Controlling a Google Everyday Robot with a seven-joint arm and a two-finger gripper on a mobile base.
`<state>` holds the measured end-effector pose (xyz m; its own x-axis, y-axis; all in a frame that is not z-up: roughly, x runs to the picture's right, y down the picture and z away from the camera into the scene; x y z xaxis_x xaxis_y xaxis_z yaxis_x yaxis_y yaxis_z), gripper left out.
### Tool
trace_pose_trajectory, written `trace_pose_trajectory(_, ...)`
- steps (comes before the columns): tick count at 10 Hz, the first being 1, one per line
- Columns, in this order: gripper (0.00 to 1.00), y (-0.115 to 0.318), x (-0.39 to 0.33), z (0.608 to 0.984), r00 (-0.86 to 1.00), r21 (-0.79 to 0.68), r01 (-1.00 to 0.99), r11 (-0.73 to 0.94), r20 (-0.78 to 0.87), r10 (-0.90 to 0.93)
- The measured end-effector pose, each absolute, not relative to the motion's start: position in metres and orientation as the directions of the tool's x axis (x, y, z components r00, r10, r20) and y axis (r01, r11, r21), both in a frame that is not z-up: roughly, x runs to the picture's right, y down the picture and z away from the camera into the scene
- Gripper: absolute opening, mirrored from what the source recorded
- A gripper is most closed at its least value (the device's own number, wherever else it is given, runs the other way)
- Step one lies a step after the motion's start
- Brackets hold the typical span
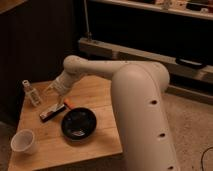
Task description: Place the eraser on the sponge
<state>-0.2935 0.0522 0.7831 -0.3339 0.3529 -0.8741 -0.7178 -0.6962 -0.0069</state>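
The eraser (52, 111), a dark oblong block with a pale side, lies on the left part of the wooden table (95, 92), just left of the pan's orange handle (68, 104). My gripper (54, 90) hangs close above the eraser's far end, between it and the small bottle. The sponge is hidden behind my white arm (135, 95).
A black pan (78, 124) sits at the table's middle front. A white cup (23, 141) stands at the front left corner and a small clear bottle (32, 93) at the far left edge. Dark shelving runs behind the table.
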Motion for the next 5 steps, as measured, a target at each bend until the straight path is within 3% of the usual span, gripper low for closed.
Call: trace_pose_trajectory(5,0.65,0.067,-0.298,0.818,-0.376,0.058,-0.733,-0.678,-0.865,0.333)
